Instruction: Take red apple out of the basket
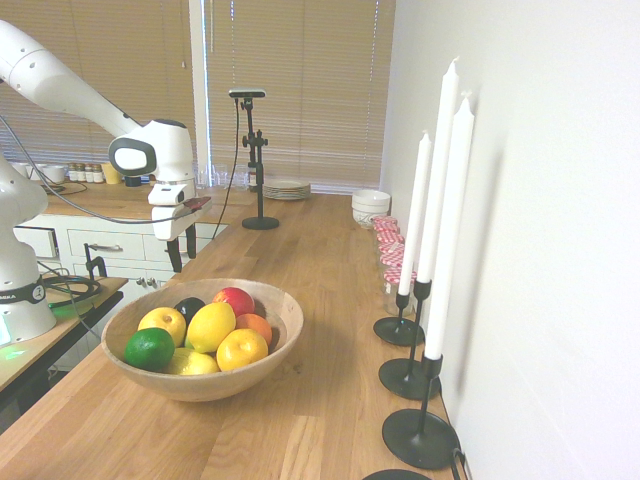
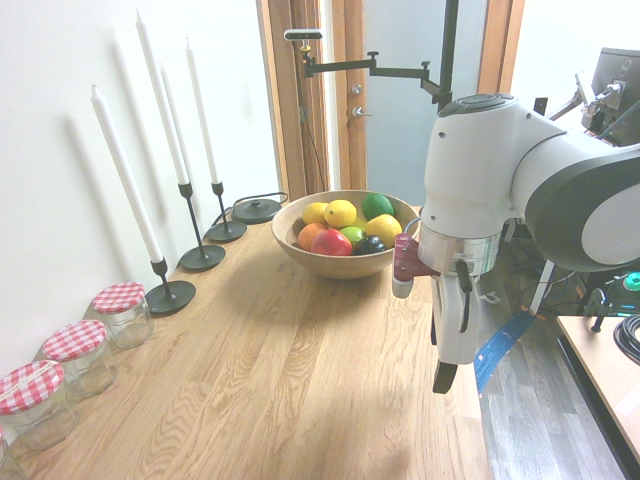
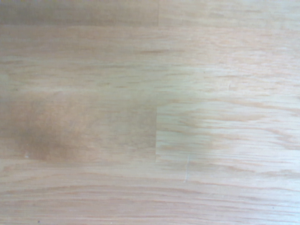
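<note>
The red apple (image 1: pixel 233 300) (image 2: pixel 331 243) lies among other fruit in the basket (image 1: pixel 287 322) (image 2: pixel 345 268), a wide light-wood bowl on the wooden counter. It sits on the basket's side nearest my gripper. My gripper (image 1: pixel 184 262) (image 2: pixel 452 358) hangs above the counter beyond the basket and well apart from it. It points down, open, with nothing between its fingers. The wrist view shows only bare wood (image 3: pixel 150 112).
Yellow lemons (image 1: pixel 211 327), a lime (image 1: pixel 149 348), an orange (image 1: pixel 256 326) and a dark fruit (image 1: pixel 189 307) share the basket. Tall white candles in black holders (image 1: pixel 421 437) line the wall, with red-lidded jars (image 2: pixel 120 312), white bowls (image 1: pixel 371 205) and plates (image 1: pixel 286 189) further along.
</note>
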You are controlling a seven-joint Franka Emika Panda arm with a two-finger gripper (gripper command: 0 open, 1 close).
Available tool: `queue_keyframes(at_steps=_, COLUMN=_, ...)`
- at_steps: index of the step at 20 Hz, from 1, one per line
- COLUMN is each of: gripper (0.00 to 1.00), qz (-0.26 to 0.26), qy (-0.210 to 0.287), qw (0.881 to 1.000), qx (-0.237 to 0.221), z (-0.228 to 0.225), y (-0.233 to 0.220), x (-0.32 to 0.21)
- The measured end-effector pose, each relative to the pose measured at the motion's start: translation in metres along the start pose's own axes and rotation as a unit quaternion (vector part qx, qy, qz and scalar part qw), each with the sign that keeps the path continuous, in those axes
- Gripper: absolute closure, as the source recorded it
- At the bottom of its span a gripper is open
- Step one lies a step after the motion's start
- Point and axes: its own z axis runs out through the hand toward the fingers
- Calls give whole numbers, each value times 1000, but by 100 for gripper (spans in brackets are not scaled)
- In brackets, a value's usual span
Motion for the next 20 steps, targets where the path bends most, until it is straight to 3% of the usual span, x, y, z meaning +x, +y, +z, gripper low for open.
queue_keyframes(at_steps=9, gripper=0, qz=16, qy=6, qw=1000, qx=8, z=-32, y=-1, x=27)
queue_keyframes(at_steps=20, gripper=0, qz=39, qy=27, qw=999, qx=14, z=-124, y=30, x=143)
